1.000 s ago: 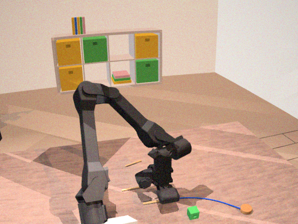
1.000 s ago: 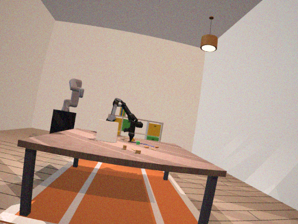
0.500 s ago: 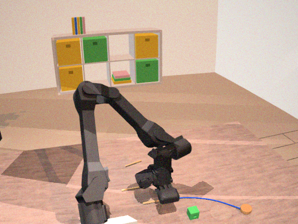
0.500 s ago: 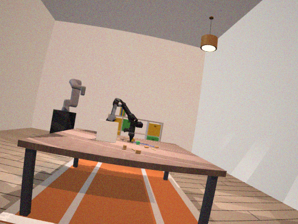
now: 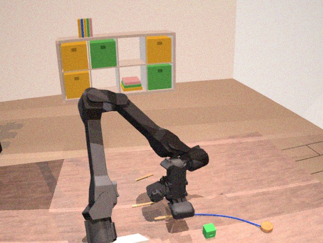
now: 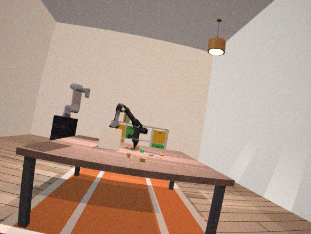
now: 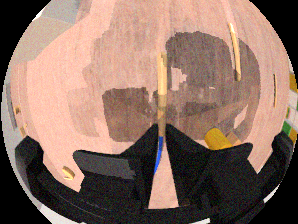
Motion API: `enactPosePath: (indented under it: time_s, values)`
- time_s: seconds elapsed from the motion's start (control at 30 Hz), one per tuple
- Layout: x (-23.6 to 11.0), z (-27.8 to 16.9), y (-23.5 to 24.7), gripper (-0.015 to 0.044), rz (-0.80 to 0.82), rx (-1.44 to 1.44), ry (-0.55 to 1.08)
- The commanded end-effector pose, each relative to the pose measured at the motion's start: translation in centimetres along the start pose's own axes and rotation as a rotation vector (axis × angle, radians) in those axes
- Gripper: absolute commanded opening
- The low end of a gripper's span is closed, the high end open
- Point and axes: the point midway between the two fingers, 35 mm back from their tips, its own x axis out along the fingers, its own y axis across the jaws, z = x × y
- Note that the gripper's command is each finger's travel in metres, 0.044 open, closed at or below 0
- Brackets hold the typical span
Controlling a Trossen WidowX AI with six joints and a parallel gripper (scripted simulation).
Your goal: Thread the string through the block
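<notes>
My gripper point(image 5: 179, 211) point(image 6: 135, 145) point(image 7: 161, 127) is low at the table and shut on the thin wooden stick point(image 5: 163, 217) point(image 7: 161, 86). The stick's free part pokes out to the left, just over the table. The blue string point(image 5: 229, 217) point(image 7: 157, 160) runs from the fingers right to the round wooden button point(image 5: 266, 226) point(image 6: 162, 154). A green cube point(image 5: 209, 230) point(image 6: 142, 151) with a dark mark on its side lies between gripper and button, in front of the string. Two small wooden blocks point(image 6: 128, 155) point(image 6: 143, 160) lie nearer the table's front; I cannot tell which has the hole.
Two loose sticks point(image 5: 144, 177) point(image 5: 143, 204) lie left of the gripper. A white box point(image 6: 109, 138) stands by the arm's base. A shelf with coloured bins point(image 5: 115, 64) stands by the far wall.
</notes>
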Motion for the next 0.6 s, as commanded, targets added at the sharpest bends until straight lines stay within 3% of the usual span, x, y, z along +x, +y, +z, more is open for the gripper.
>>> enactPosePath:
  time_s: [0.0,0.57]
  values:
    - [-0.7,-0.3,-0.3,0.0000,-0.006,-0.009,0.006]
    - [-2.8,-0.3,-0.3,0.0000,-0.005,-0.010,0.006]
